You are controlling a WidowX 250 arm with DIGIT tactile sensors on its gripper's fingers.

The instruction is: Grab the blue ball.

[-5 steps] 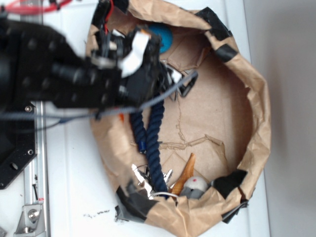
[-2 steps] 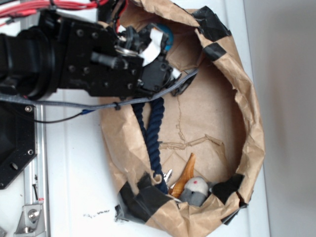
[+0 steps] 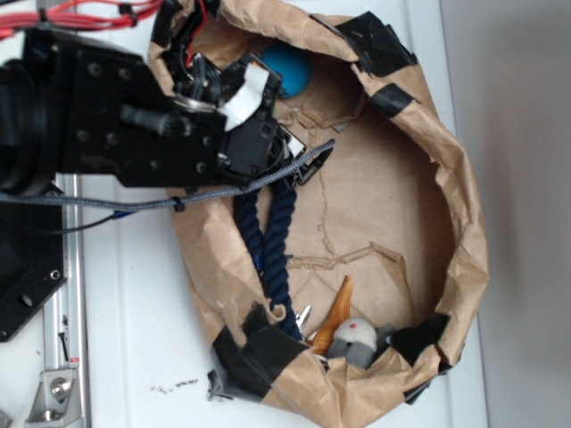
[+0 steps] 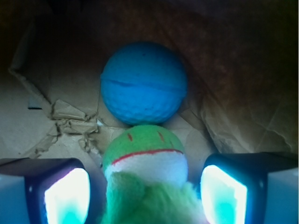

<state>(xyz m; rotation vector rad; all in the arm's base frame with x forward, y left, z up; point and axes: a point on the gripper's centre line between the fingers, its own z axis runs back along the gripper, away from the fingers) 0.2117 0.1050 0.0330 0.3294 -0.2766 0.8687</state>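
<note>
**Desk:** What is changing in the paper basket (image 3: 464, 223)?

**Photographer:** The arm is shifting left and pulling back a little from the rim, so the blue ball (image 3: 286, 69) is showing far more fully than a moment ago, when the wrist was covering most of it. It is sitting against the basket's inner wall at the top, just beyond the gripper (image 4: 145, 186).

**Desk:** Are the fingers holding anything?

**Photographer:** No. They are standing wide apart, and the wrist view is showing the green plush toy (image 4: 145, 163) lying between them, unclamped, with the ball directly behind it and touching it. I judge the toy is blocking the straight approach.

**Desk:** Any brand or lettering?

**Photographer:** None readable. The navy rope (image 3: 268, 241) is lying nearby, and a carrot toy (image 3: 337, 312) well apart.
</note>
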